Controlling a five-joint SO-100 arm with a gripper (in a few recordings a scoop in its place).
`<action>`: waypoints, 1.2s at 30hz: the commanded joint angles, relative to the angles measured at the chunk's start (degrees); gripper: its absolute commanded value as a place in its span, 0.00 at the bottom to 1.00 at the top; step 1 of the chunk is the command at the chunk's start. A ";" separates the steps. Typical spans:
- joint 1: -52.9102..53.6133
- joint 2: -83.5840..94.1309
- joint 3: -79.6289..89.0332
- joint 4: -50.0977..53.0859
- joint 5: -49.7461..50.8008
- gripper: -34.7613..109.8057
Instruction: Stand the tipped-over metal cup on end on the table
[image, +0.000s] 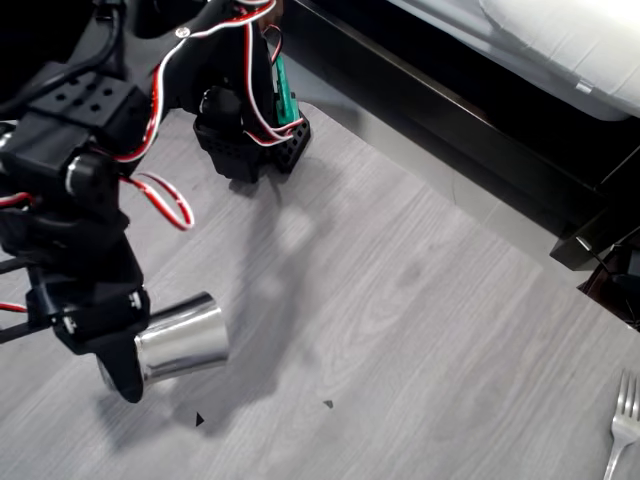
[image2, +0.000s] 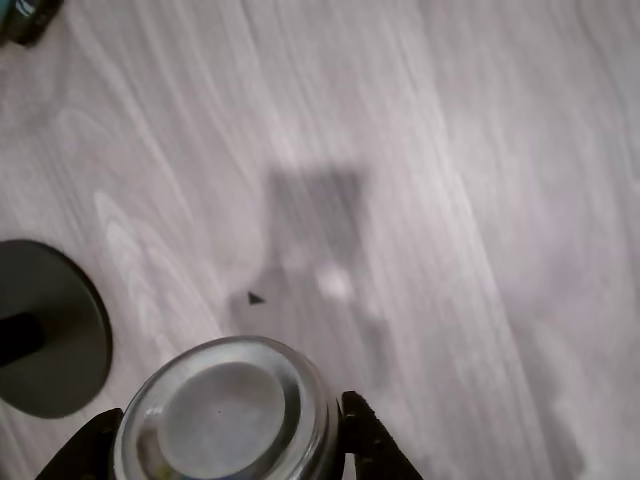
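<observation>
The metal cup (image: 185, 338) is a shiny steel tumbler, seen on its side at the lower left of the table (image: 400, 300) in the overhead view. My gripper (image: 140, 360) is shut on its narrower end, with one black finger (image: 125, 375) showing below it. In the wrist view a round end of the cup (image2: 225, 410) faces the camera at the bottom edge, between the black fingertips (image2: 370, 445) of my gripper (image2: 230, 450). The cup's shadow (image2: 315, 215) falls on the table (image2: 480, 200) some way from it, so it seems to be held off the surface.
The arm's base (image: 250, 130) stands at the table's back left. A black furniture edge (image: 450, 120) runs along the back. A silver fork (image: 622, 425) lies at the lower right. A dark round disc (image2: 45, 330) sits at the left.
</observation>
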 joint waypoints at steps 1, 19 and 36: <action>-0.70 15.64 15.47 -14.68 -7.03 0.24; -1.58 42.98 53.26 -59.24 -20.30 0.24; -4.39 21.71 62.75 -96.77 -30.59 0.24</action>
